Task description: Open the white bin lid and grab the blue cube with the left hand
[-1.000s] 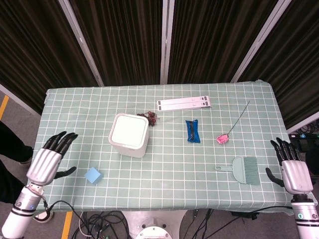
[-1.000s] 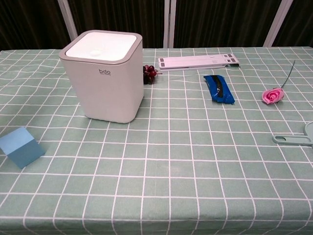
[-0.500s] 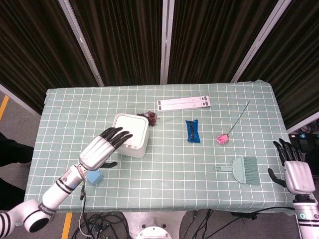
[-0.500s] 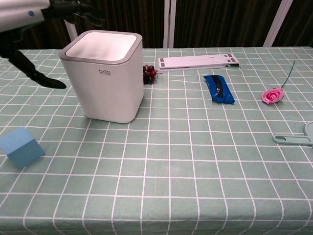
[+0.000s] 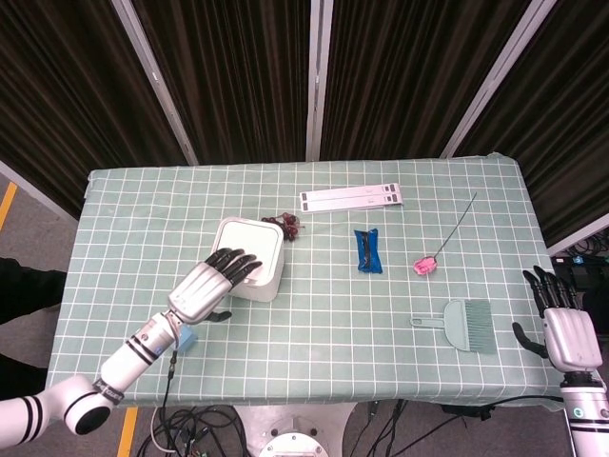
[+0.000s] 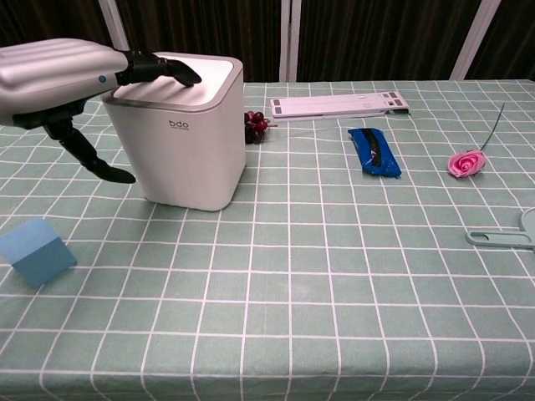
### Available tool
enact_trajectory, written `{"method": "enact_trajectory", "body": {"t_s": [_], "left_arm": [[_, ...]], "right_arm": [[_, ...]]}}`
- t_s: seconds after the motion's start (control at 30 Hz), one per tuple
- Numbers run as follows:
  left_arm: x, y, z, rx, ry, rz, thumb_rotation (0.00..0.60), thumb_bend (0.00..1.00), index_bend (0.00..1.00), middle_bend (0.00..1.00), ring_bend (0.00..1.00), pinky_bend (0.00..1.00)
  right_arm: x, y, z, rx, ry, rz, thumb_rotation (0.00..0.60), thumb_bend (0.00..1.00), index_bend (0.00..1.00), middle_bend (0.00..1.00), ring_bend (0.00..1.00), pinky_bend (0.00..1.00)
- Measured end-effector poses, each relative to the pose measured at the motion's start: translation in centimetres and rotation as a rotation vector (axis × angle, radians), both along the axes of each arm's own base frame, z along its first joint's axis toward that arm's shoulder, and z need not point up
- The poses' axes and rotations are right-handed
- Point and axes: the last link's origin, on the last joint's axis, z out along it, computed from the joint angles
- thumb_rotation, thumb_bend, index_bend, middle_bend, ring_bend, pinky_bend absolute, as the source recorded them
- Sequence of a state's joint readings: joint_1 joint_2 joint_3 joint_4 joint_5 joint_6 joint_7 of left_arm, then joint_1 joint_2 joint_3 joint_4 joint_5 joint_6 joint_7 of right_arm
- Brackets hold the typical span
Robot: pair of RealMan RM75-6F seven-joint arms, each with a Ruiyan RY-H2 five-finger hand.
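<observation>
Reaching onto the bin lid

Your left arm stretches in from the near left, and your left hand [image 5: 211, 284] lies flat with fingers [image 6: 159, 68] spread on the lid [image 6: 188, 83] of the white bin [image 5: 249, 259] — holding nothing. The blue cube [image 6: 36, 251] sits near-left of it, under the forearm. Your right hand [image 5: 564, 327] hangs open at the right edge.

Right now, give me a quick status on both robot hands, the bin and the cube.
Left robot hand open, fingers over white bin lid, lid closed. Right robot hand open, idle at table edge. Blue cube on cloth beside bin, left forearm above it.
</observation>
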State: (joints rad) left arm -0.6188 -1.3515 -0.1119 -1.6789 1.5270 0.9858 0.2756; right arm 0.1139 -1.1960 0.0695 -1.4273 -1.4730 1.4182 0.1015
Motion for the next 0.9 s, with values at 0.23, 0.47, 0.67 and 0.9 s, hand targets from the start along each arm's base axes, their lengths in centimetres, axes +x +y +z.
{"method": "enact_trajectory", "body": {"t_s": [0.23, 0.47, 0.67, 0.9], "left_arm": [[0.5, 0.2, 1.4, 0.065, -0.042, -0.017, 0.600, 0.00, 0.10, 0.14, 0.08, 0.16], [0.6, 0.0, 6.5, 0.248, -0.137, -0.017, 0.600, 0.00, 0.10, 0.14, 0.08, 0.16], [-3.6, -2.6, 9.1, 0.291, -0.112, 0.120, 0.600, 0.00, 0.12, 0.14, 0.08, 0.17], [-8.0, -6.7, 7.0, 0.125, -0.069, 0.263, 0.600, 0.00, 0.12, 0.14, 0.08, 0.16]], "right_arm": [[0.2, -0.1, 0.0, -0.004, 0.001, 0.004, 0.600, 0.25, 0.00, 0.00, 0.00, 0.00], [0.2, -0.1, -0.1, 0.002, -0.002, 0.007, 0.600, 0.25, 0.00, 0.00, 0.00, 0.00], [0.3, -0.1, -0.1, 0.000, -0.002, 0.011, 0.600, 0.25, 0.00, 0.00, 0.00, 0.00], [0.7, -0.2, 0.0, -0.003, -0.001, 0.023, 0.600, 0.25, 0.00, 0.00, 0.00, 0.00]]}}
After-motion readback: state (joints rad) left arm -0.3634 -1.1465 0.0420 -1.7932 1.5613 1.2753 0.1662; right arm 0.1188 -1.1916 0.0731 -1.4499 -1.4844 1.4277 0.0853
